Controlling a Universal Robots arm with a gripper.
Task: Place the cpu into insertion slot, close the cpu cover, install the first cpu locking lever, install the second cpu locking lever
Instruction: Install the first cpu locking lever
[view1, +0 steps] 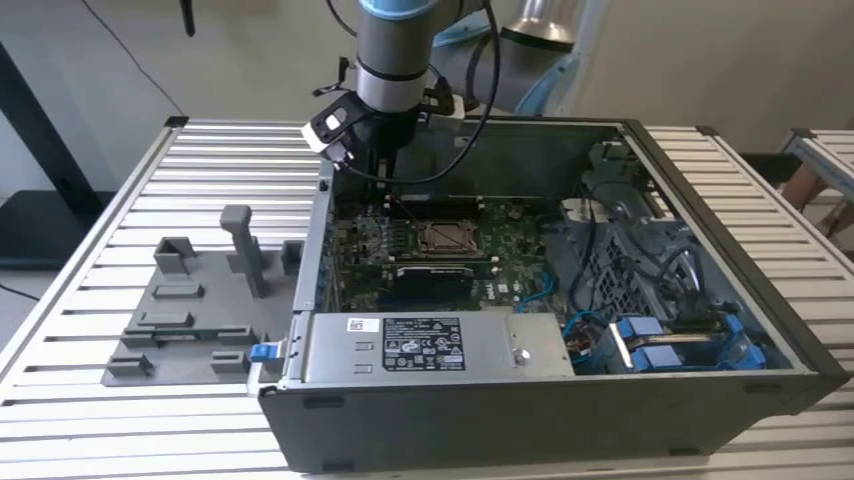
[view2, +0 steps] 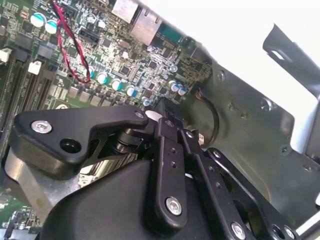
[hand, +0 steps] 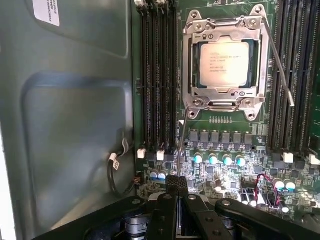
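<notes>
Gripper (hand: 176, 184) inside the open computer case (view1: 534, 420): black ribbed fingertips pressed together, nothing between them; in the exterior view it hangs over the green board's far corner, so the insertion slot (hand: 187, 60) lies nearer and toward the exterior view's right. The cpu (hand: 224, 63) (flat, tan-grey, square) sits in the slot; the cpu cover (hand: 224, 32), a thin silvery frame, lies down around it. One locking lever (hand: 182, 131), a slim wire rod, runs lengthwise from the slot's corner toward the fingertips; the other lever (hand: 279, 65) stands off the opposite side — both seemingly unlatched.
</notes>
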